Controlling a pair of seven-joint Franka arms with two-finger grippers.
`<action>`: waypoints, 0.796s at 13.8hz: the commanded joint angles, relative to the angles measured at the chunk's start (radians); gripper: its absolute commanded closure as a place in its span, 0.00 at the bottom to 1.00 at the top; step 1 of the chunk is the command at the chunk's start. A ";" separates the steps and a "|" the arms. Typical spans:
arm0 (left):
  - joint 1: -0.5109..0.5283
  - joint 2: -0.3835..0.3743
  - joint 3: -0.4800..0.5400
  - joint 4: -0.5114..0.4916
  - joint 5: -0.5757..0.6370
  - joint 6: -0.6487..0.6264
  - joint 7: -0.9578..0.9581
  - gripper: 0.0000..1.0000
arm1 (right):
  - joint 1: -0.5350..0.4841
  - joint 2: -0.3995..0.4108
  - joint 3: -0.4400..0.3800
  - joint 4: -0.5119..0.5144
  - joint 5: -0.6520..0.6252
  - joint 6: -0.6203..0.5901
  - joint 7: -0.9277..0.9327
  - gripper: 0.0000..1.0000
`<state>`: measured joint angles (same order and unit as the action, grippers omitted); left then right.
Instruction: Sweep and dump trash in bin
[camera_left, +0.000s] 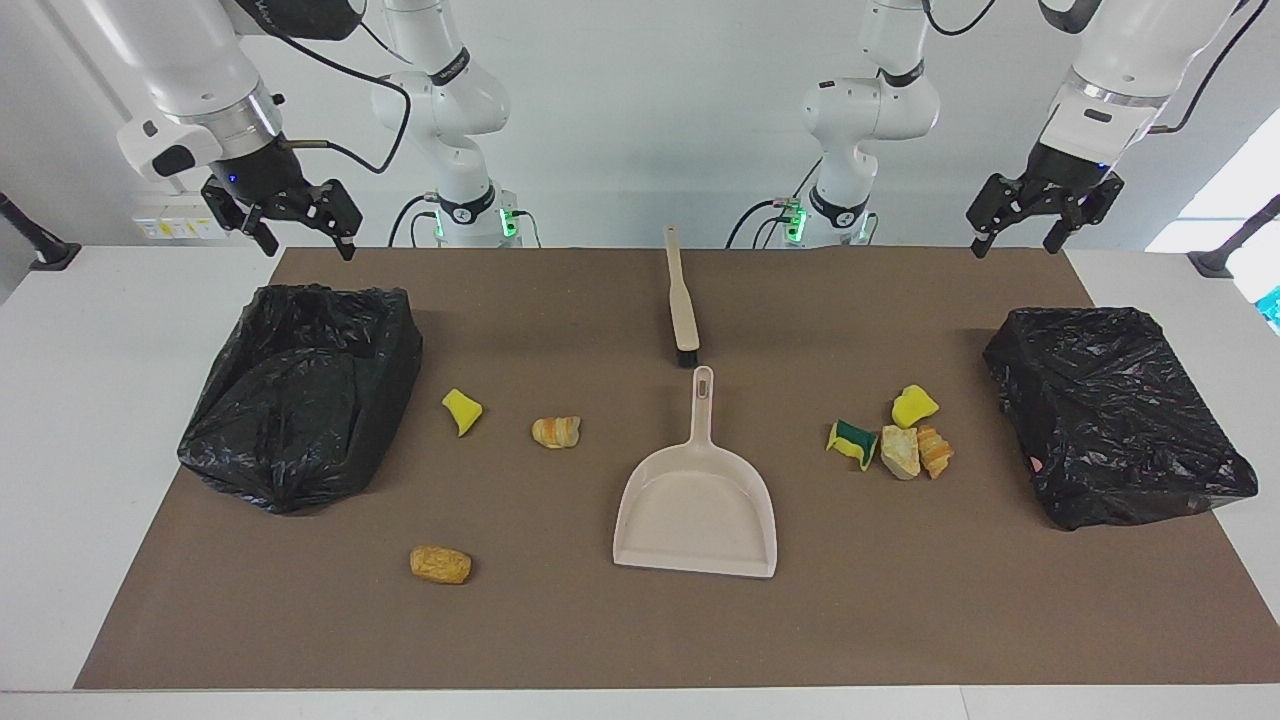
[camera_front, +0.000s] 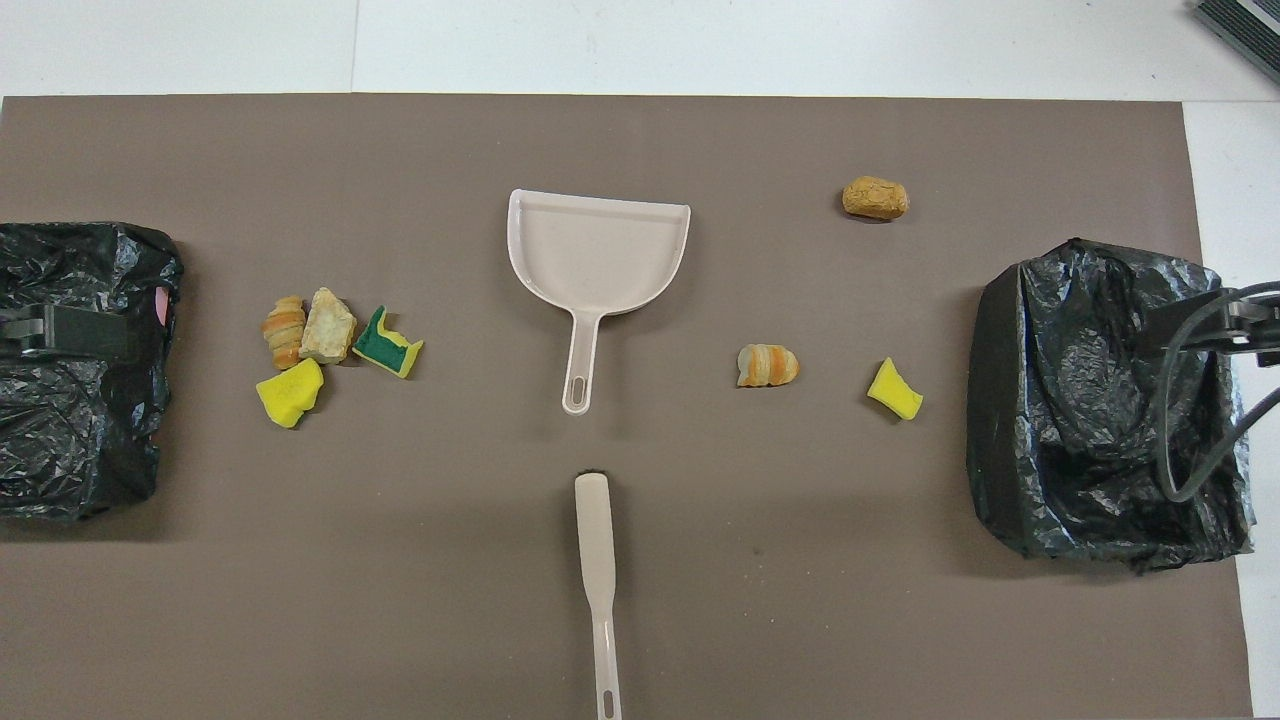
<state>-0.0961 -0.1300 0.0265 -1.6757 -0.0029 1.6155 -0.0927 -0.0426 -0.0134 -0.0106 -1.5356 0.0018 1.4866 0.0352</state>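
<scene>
Four trash scraps lie together toward the left arm's end: a yellow sponge bit (camera_left: 914, 405), a green-yellow sponge (camera_left: 852, 443), a tan stone chunk (camera_left: 900, 452) and a bread lump (camera_left: 936, 451). Toward the right arm's end lie a yellow sponge bit (camera_left: 461, 410), a striped bread lump (camera_left: 556, 431) and a brown lump (camera_left: 440, 564). The beige dustpan (camera_left: 697, 505) and the brush (camera_left: 682, 300) lie mid-mat. My left gripper (camera_left: 1012, 245) hangs open and empty in the air near one black-bagged bin (camera_left: 1115, 410). My right gripper (camera_left: 305, 245) hangs open and empty near the other bin (camera_left: 300, 390).
Everything lies on a brown mat (camera_left: 640, 630) on a white table. The brush is nearer to the robots than the dustpan, in line with its handle. In the overhead view the dustpan (camera_front: 598, 250) opens away from the robots.
</scene>
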 joint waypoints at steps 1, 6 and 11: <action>-0.007 -0.034 -0.005 -0.055 -0.012 0.017 -0.005 0.00 | -0.010 -0.003 0.006 -0.001 0.003 0.014 0.012 0.00; -0.059 -0.082 -0.014 -0.160 -0.023 0.020 -0.030 0.00 | -0.010 -0.005 0.006 -0.001 0.004 0.012 0.014 0.00; -0.154 -0.122 -0.016 -0.277 -0.048 0.047 -0.087 0.00 | -0.010 -0.005 0.006 -0.001 0.004 0.011 0.014 0.00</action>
<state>-0.1973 -0.2078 -0.0014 -1.8727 -0.0396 1.6202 -0.1391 -0.0426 -0.0134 -0.0106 -1.5356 0.0018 1.4866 0.0352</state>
